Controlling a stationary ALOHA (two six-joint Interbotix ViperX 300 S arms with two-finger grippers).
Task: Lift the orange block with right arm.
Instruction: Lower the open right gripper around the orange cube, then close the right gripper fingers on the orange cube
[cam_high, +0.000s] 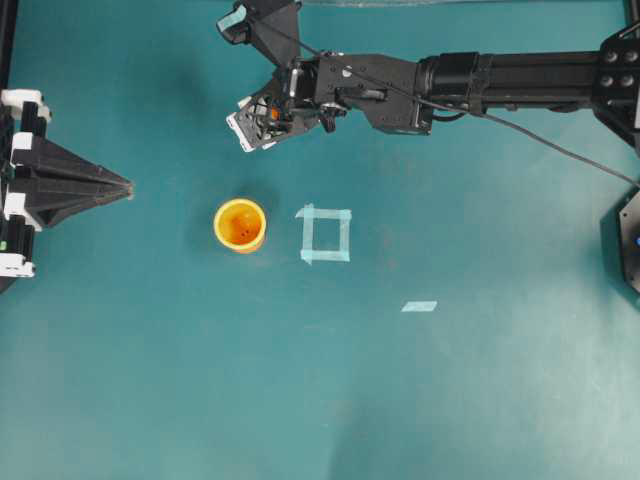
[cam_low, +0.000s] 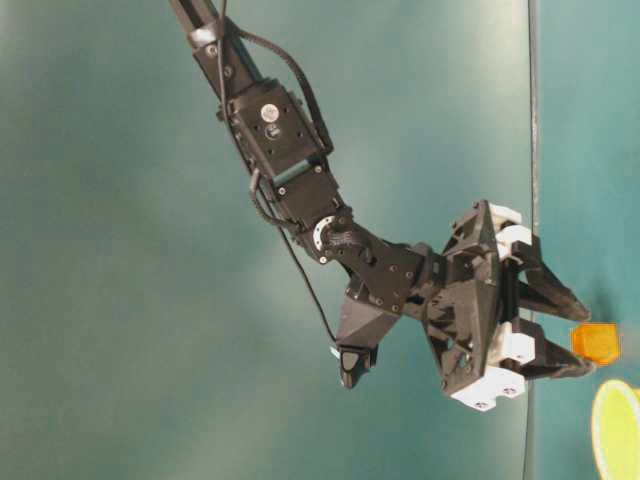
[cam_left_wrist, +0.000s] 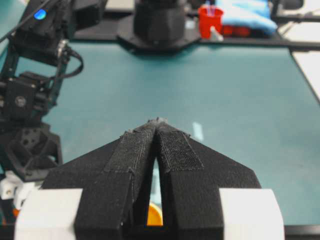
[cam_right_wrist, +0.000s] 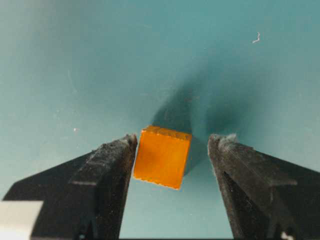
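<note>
Bare table (cam_right_wrist: 75, 60) surrounds the orange block (cam_right_wrist: 162, 156); the cup (cam_high: 240, 225) stands well apart.

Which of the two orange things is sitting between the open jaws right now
The orange block, the tiny plain-faced cube. The other, the round orange-yellow cup, stands apart beside the tape square.

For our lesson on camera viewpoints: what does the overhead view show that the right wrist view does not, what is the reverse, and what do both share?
Of the two, only the overhead view shows the orange-yellow cup, the tape square, the tape strip and the left gripper, shut. Of the two, only the right wrist view clearly shows the orange block standing between the open fingers. Both share the right gripper and the teal table.
</note>
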